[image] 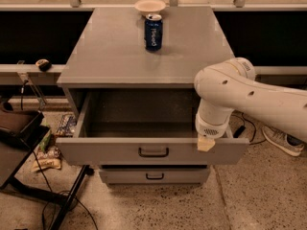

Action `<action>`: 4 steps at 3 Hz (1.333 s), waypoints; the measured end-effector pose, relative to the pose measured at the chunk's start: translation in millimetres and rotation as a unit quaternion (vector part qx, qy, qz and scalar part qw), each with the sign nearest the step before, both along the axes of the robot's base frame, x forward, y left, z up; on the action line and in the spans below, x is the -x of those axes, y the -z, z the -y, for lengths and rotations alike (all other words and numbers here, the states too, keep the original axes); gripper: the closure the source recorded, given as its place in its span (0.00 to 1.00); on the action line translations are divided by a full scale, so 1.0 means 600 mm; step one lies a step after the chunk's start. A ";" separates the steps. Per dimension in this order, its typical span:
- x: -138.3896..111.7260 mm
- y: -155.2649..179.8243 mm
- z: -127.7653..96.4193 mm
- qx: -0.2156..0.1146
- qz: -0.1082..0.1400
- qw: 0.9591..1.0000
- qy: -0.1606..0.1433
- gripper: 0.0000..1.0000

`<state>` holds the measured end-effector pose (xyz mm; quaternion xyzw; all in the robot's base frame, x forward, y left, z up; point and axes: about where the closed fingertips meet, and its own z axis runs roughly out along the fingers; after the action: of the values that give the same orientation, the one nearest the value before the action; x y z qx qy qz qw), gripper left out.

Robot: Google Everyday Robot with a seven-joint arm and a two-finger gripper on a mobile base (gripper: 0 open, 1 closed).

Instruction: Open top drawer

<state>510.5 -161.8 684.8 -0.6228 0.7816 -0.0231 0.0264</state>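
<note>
"What can you see from where you sit?"

"I see a big grey table (144,51) with drawers in it. My robot's white arm (259,97) comes in from the right and bends down in front of it."

"Where is the top drawer?"

"The top drawer (105,152) is right under the table top. It sticks far out toward me, and I can look down into its deep grey inside. A shorter drawer (124,176) sits back under it."

"Is anything on top?"

"A blue can (153,31) stands upright near the back of the table top. A small pale bowl (149,6) sits just behind it."

"And the pincer?"

"The pincer (206,143) is at the top edge of the drawer's front, near the right end. I cannot tell if it is spread or pressed together. The little black handle (153,152) is in the middle of the front, apart from the pincer."
</note>
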 end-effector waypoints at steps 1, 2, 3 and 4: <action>0.032 0.006 0.011 0.002 -0.007 1.000 -0.001 1.00; 0.033 0.001 0.011 0.002 -0.007 1.000 0.000 1.00; 0.080 -0.003 0.025 0.004 -0.019 1.000 0.014 1.00; 0.105 -0.007 0.030 0.002 -0.025 0.999 0.023 1.00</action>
<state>447.6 -179.5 688.8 -0.6049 0.7962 -0.0097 0.0046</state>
